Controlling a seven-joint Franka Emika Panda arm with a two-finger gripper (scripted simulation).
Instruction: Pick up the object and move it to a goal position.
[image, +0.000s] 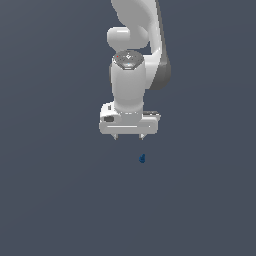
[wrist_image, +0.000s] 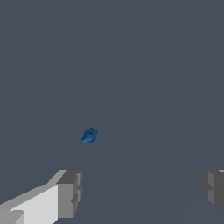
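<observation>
The object (image: 142, 159) is a tiny dark blue blob lying on the grey floor, just below my gripper and a little toward the exterior view's right. It also shows in the wrist view (wrist_image: 90, 135) as a small blue rounded lump with a pointed side. My white gripper (image: 128, 137) hangs above it, open and empty, its two short fingertips spread wide. In the wrist view the gripper (wrist_image: 142, 190) has one grey finger (wrist_image: 69, 194) at one side and the other finger (wrist_image: 213, 190) at the far edge. The object lies ahead of the fingers, not between them.
The plain dark grey floor (image: 60, 200) fills both views. The white arm (image: 134, 30) rises from the gripper toward the top of the exterior view. No other objects or marker show.
</observation>
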